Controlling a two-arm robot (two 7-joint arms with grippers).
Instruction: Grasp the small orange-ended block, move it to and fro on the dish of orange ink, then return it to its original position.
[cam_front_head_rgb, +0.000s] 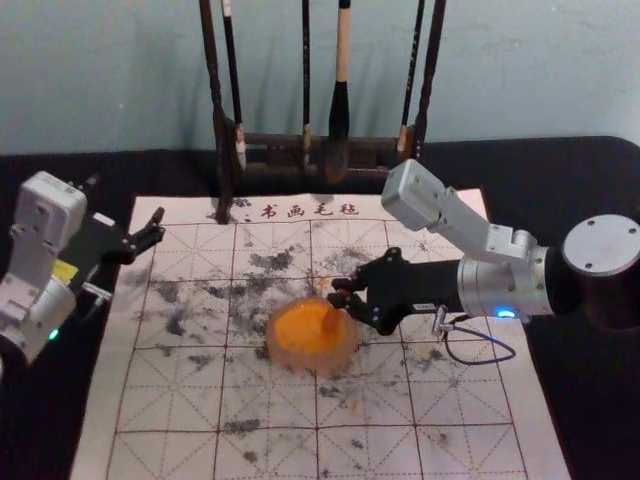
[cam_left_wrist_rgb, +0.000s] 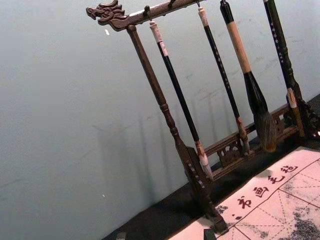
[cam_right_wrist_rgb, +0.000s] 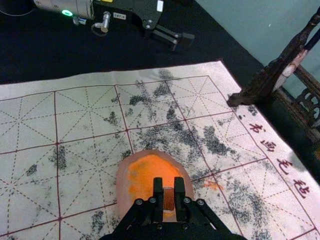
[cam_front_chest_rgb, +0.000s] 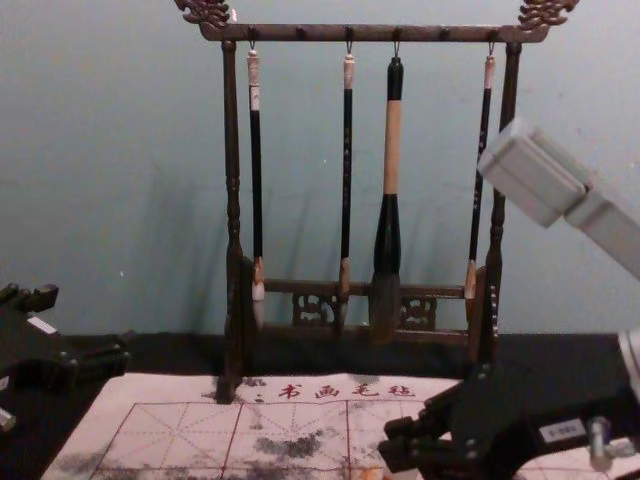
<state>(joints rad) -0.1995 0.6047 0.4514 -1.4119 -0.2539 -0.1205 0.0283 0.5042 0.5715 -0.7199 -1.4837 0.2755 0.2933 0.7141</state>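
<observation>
Where the orange ink (cam_front_head_rgb: 300, 327) lies, the right pincer (cam_front_head_rgb: 337, 294) reaches in from the robot's right, its two fingers closed on the block (cam_right_wrist_rgb: 168, 198). Seen from the right wrist, the block sits gripped between the fingertips, one on each side of it, over the near part of the dish (cam_right_wrist_rgb: 121, 186). In the head view it comes down over the dish's right side; whether it touches the ink I cannot tell. The dish rests on the mat (cam_front_head_rgb: 175, 405), which is ruled with red squares, blotched with black and lettered with four characters along its far edge. Just beside the dish is a small orange smear (cam_right_wrist_rgb: 213, 184) on the mat.

Off to the robot's left, the left pincer (cam_front_head_rgb: 127, 206) hangs near the mat's far left corner, well apart from the dish, with its fingers spread and nothing between them. Its wrist view looks on the rack (cam_front_chest_rgb: 232, 150) and the far part of the mat.

Behind the mat, the rack stands upright on the dark tabletop (cam_front_head_rgb: 590, 170), in front of a pale wall (cam_front_chest_rgb: 90, 150). Four brushes (cam_front_chest_rgb: 347, 180) hang from its top bar, tips down, one of them much thicker than the others.
</observation>
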